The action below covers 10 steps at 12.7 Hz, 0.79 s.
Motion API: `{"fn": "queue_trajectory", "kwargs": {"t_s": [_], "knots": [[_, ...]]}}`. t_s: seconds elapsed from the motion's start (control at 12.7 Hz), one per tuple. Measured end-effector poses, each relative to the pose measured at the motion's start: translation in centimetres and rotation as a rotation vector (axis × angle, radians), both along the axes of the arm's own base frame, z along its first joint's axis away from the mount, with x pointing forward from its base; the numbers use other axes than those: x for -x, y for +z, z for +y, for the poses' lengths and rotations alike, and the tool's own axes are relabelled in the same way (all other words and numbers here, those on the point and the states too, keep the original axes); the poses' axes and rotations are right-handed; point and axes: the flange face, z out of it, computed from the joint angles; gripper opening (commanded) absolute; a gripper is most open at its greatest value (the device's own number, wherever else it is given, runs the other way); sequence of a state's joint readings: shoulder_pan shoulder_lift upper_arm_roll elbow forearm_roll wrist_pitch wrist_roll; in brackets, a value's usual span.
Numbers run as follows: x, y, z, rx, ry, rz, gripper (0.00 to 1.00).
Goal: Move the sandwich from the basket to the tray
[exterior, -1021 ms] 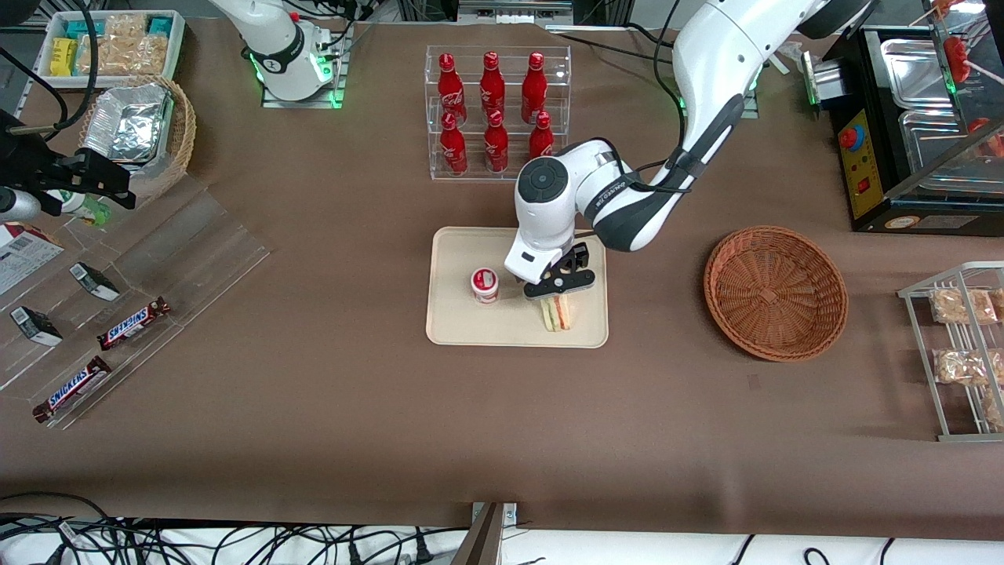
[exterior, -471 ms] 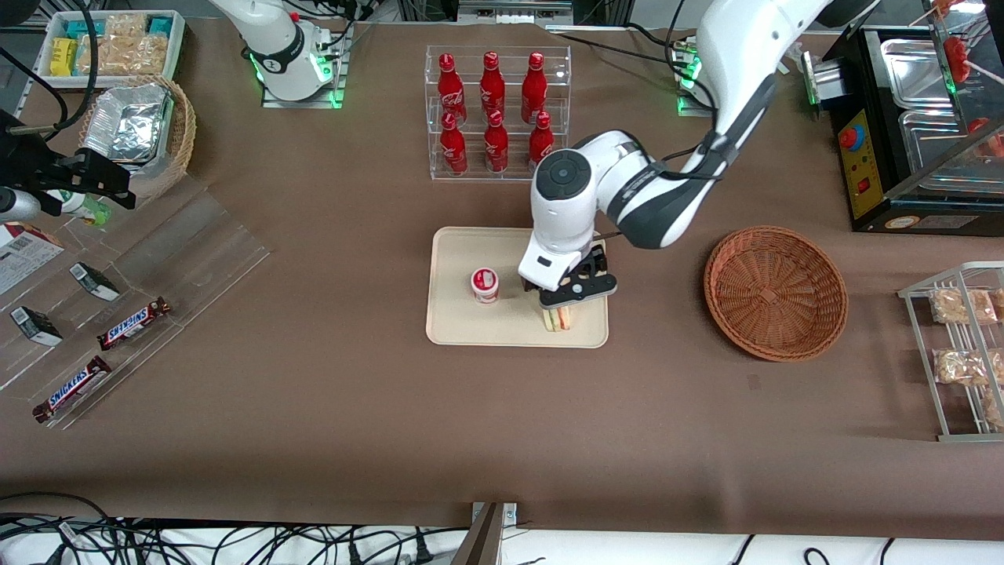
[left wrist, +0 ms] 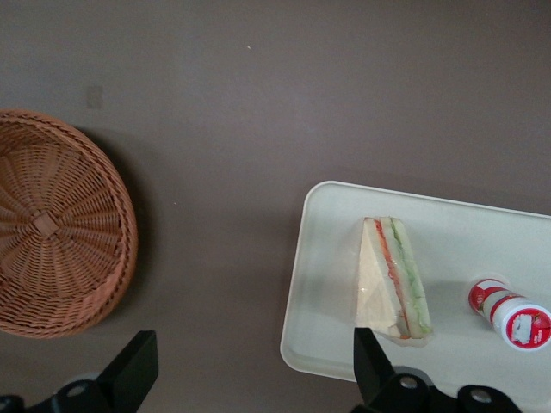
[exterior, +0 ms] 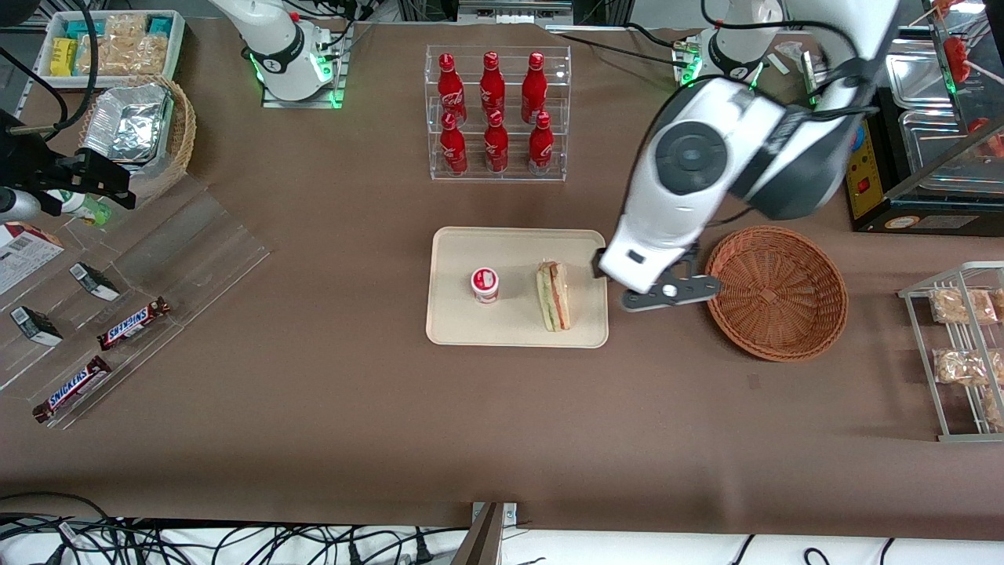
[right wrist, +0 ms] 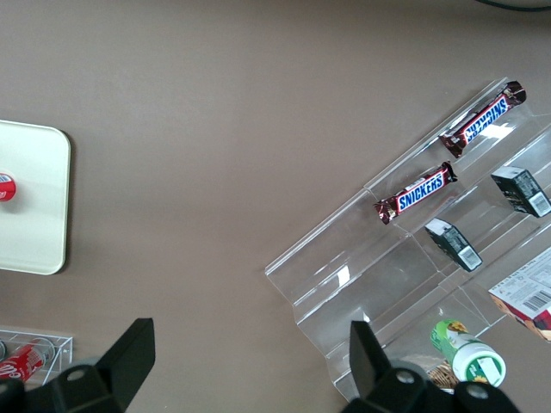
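— Sandwich (exterior: 554, 296) first: where does it lie?
— On the tray (exterior: 455, 326), flat on its side near the edge toward the basket (exterior: 775, 292). The small red-and-white cup (exterior: 485, 284) stands on the same tray, apart from it.
— And the tool (exterior: 669, 292)?
— Up above the tabletop (exterior: 502, 424), over the gap between tray and basket, touching neither. The wrist view shows its two fingers (left wrist: 131, 372) spread wide, bare cloth between them, nothing held.
— The basket?
— Nothing shows in it but its own weave, in both views.
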State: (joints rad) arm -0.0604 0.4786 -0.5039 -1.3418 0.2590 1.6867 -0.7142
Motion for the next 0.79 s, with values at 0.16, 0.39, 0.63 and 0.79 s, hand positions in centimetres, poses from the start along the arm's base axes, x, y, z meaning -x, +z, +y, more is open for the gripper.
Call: {"fn": "queue_trajectory", "kwargs": {"t_s": [0.16, 0.39, 0.63, 0.79], "knots": [[-1.4, 2.3, 5.4, 0.025, -0.044, 0.008, 1.00], [-3.0, 3.2, 12.9, 0.030, -0.098, 0.029, 1.00], [-4.1, 4.4, 18.3, 0.042, -0.153, 0.021, 1.00], [-4.5, 4.6, 21.6, 0.046, -0.183, 0.025, 1.00]]}}
